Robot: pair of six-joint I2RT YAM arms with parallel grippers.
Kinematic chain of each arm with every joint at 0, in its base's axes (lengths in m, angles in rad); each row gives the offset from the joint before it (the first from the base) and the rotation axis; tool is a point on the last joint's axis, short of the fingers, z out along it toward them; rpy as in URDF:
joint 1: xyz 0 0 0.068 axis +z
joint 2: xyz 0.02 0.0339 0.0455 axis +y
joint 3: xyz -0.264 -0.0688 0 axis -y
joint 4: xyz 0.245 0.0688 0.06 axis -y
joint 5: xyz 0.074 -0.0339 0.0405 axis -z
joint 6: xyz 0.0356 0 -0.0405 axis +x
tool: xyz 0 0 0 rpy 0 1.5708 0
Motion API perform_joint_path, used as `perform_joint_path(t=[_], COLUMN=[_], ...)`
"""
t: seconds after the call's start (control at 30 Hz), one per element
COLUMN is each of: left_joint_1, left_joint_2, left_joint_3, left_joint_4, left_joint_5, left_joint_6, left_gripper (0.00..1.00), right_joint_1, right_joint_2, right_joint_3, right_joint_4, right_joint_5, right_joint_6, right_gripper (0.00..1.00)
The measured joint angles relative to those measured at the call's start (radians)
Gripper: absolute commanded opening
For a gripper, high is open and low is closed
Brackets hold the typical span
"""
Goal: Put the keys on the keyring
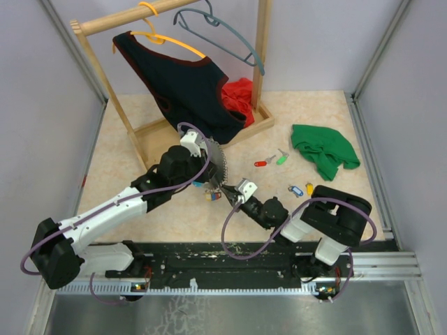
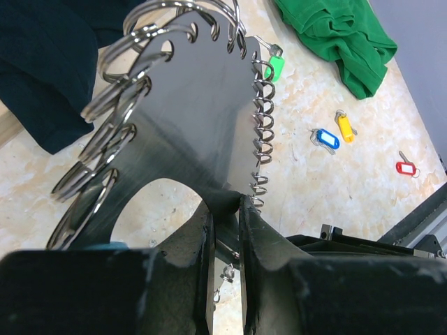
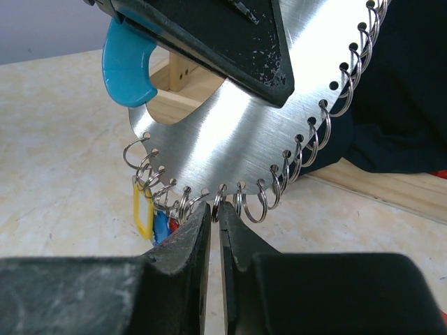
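The keyring (image 1: 218, 165) is a shiny metal plate (image 2: 188, 112) edged with several split rings and fitted with a light-blue handle (image 3: 128, 66). My left gripper (image 2: 225, 209) is shut on the plate's edge and holds it above the table. Yellow (image 3: 142, 209) and blue (image 3: 160, 227) keys hang from rings at its lower left. My right gripper (image 3: 216, 213) reaches up from below, its jaws pinched on one ring of the bottom edge. Loose keys lie on the table: red (image 1: 260, 163), green (image 1: 281, 158), blue (image 1: 296, 190) and yellow (image 1: 309, 188).
A wooden clothes rack (image 1: 260, 56) with a dark top (image 1: 185, 77), hangers and a red cloth (image 1: 239, 98) stands at the back. A green cloth (image 1: 323, 150) lies at the right. Walls close in both sides.
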Motion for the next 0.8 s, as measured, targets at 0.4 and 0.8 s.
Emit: perform_joint_path(t=[0.4,0.8], left_joint_1=[0.000,0.000], left_joint_2=[0.000,0.000], left_joint_3=[0.000,0.000], left_joint_4=[0.000,-0.003], left_joint_5=[0.000,-0.002], left_joint_6=[-0.002,0.003], left_gripper=[0.00,0.01], right_joint_1=[0.000,0.000], right_joint_2=[0.000,0.009], right_joint_3=[0.006,0.014], right_joint_4=[-0.008,-0.010], right_joint_5=[0.000,0.003], right_joint_6=[-0.013,-0.038], right_gripper=[0.11,0.00])
